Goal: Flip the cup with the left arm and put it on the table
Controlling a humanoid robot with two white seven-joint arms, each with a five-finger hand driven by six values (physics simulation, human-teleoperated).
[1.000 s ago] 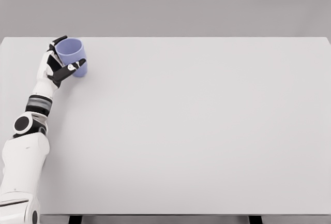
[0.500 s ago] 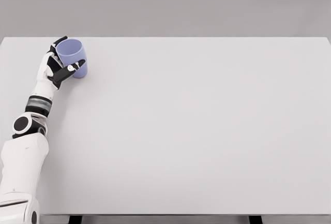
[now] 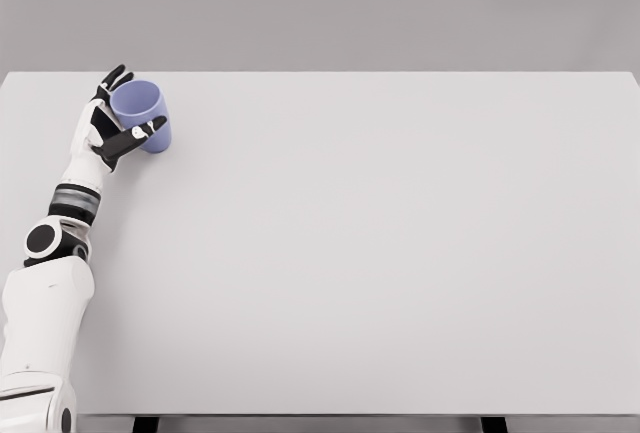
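Head view shows one wide pale bench (image 3: 400, 253) filling most of the frame, one white arm coming in from the lower left, and one lavender cup (image 3: 141, 117) near the bench's far left corner. The left hand (image 3: 116, 123) wraps the cup, thumb across its front wall and fingers behind the rim, but it is letting go of the cup. Compared with a second ago, the cup has settled slightly, its open mouth now a little further right and down, and the fingers behind it have spread a little higher. That suggests the flip is nearly finished, mouth upward, with the cup at or just above the bench; release appears to be under way. The right arm is out of sight.
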